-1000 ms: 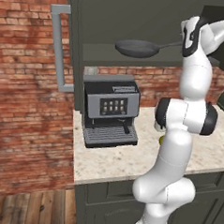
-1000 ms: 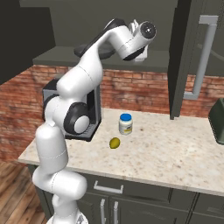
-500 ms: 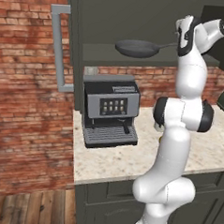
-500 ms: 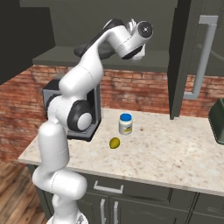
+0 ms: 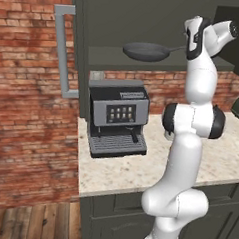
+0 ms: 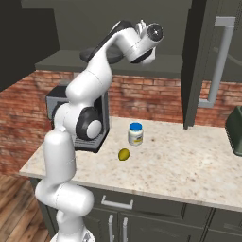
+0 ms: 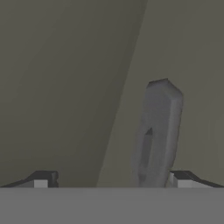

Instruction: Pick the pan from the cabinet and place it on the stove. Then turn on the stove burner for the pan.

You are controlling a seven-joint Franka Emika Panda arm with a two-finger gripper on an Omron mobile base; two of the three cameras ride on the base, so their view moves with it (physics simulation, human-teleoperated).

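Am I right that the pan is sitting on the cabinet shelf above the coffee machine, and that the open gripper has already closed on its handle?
Not quite. The pan does sit on the cabinet shelf above the coffee machine, but the gripper has not closed on it. The hand view shows the handle lying between the tips, with the jaws wide open.

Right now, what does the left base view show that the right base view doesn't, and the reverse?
Left base view alone: the pan's full round bowl on the cabinet shelf, and the coffee machine's front panel. Right base view alone: a white jar with a blue lid and a small yellow-green fruit on the counter. Both: the arm raised to the shelf, the brick wall and the coffee machine.
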